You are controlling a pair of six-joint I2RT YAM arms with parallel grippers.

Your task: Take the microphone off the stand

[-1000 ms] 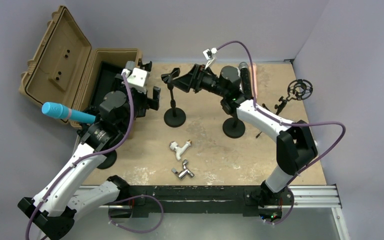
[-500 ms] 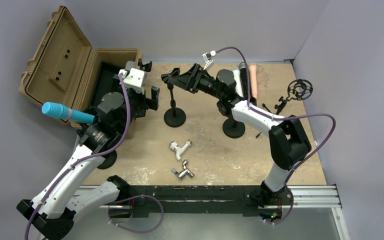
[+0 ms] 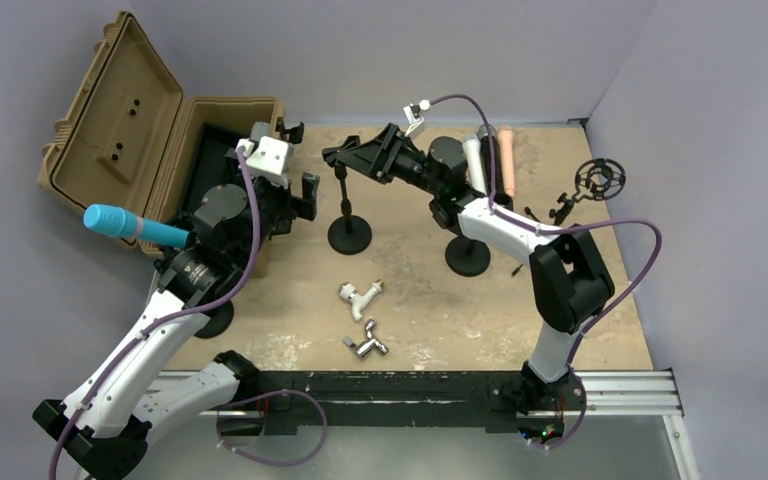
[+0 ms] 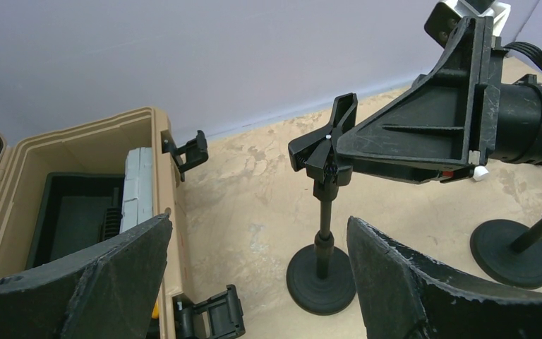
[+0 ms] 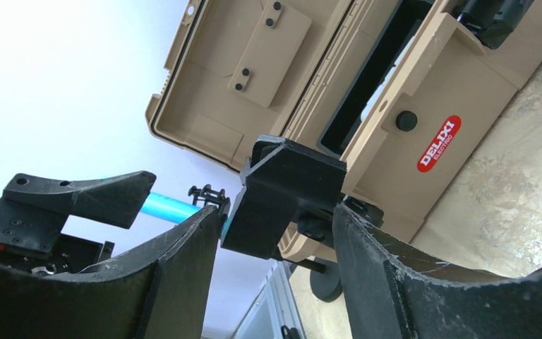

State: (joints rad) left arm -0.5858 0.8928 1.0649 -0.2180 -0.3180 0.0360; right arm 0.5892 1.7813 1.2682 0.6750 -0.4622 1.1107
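A blue microphone (image 3: 130, 226) sits tilted in a stand at the far left, behind my left arm; its base (image 3: 215, 320) shows by the arm. A strip of it shows in the right wrist view (image 5: 166, 207). My left gripper (image 3: 300, 160) is open and empty, to the right of that microphone, by the case. An empty black stand (image 3: 348, 235) stands mid-table. My right gripper (image 3: 345, 155) is open, one finger on each side of that stand's clip (image 5: 289, 198), close to it. The left wrist view shows this clip (image 4: 324, 148) at my right fingertips.
An open tan case (image 3: 160, 150) lies at the back left. A second stand base (image 3: 468, 255) is under my right arm. A white microphone (image 3: 473, 158) and a peach one (image 3: 506, 160) lie at the back. A shock mount (image 3: 598, 178) stands right. Two faucet parts (image 3: 360, 298) lie near.
My right gripper has moved left until its fingers stand around the middle stand's clip, uncovering the two microphones at the back. The left arm and the blue microphone have not moved.
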